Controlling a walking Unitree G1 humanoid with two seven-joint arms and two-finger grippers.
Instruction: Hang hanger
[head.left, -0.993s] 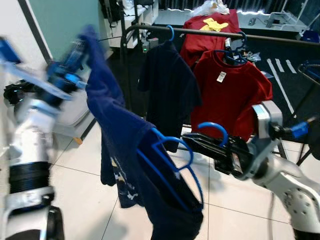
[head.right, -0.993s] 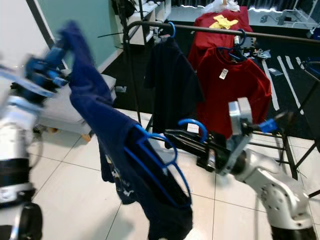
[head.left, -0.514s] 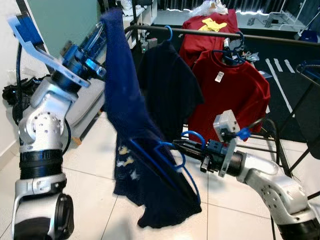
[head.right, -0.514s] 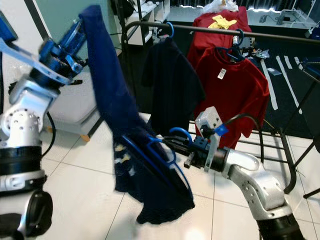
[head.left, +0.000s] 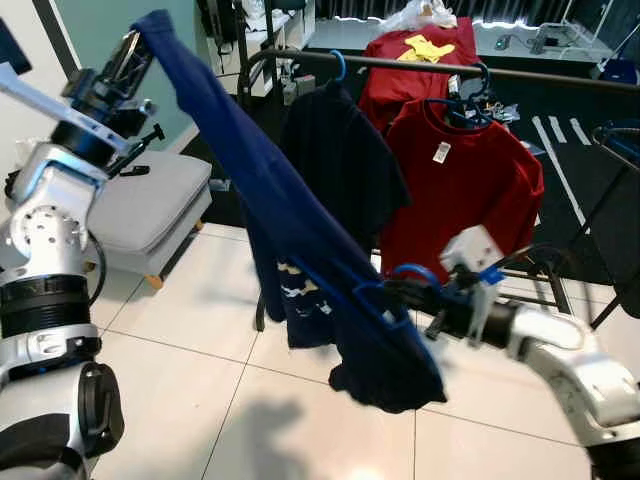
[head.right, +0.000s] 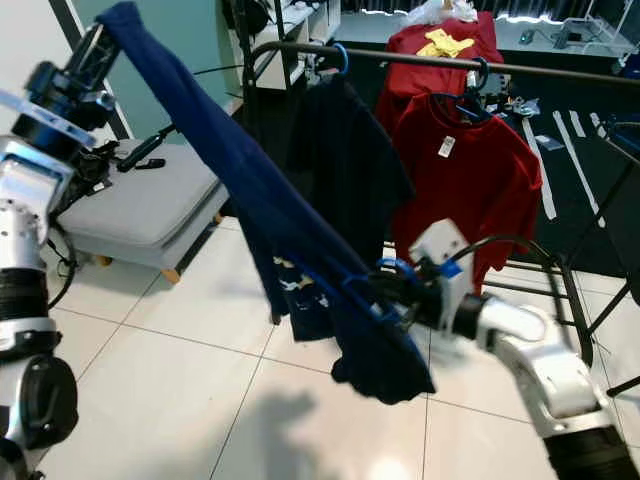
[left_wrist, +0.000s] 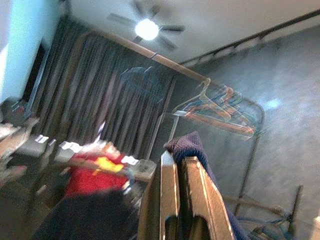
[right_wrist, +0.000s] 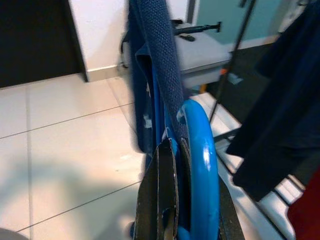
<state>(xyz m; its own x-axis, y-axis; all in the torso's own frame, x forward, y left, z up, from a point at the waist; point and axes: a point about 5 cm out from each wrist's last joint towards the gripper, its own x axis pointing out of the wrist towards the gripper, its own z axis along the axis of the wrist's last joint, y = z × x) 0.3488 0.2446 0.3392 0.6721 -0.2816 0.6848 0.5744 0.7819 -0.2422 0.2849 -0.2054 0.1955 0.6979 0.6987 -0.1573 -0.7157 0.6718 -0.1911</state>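
Observation:
A navy blue shirt (head.left: 290, 230) stretches from upper left down to the centre. My left gripper (head.left: 130, 45) is raised high at the left, shut on the shirt's upper end (left_wrist: 187, 144). A blue hanger (head.left: 400, 290) sits inside the shirt's lower part, its hook (right_wrist: 202, 165) held by my right gripper (head.left: 400, 293), which is shut on it low at centre right. Behind stands a black clothes rail (head.left: 520, 75) carrying a dark shirt (head.left: 335, 165) and a red shirt (head.left: 460, 180) on blue hangers.
A grey cushioned bench (head.left: 150, 205) stands at the left by the teal wall. A red cloth with a yellow cloth on it lies further back. White tiled floor (head.left: 180, 400) lies below. Another rack's black frame (head.left: 610, 140) is at the right edge.
My left gripper swung further left and up, pulling the navy shirt into a taut diagonal. My right gripper with the hanger moved lower at centre right, and the shirt's hem rose off its earlier droop.

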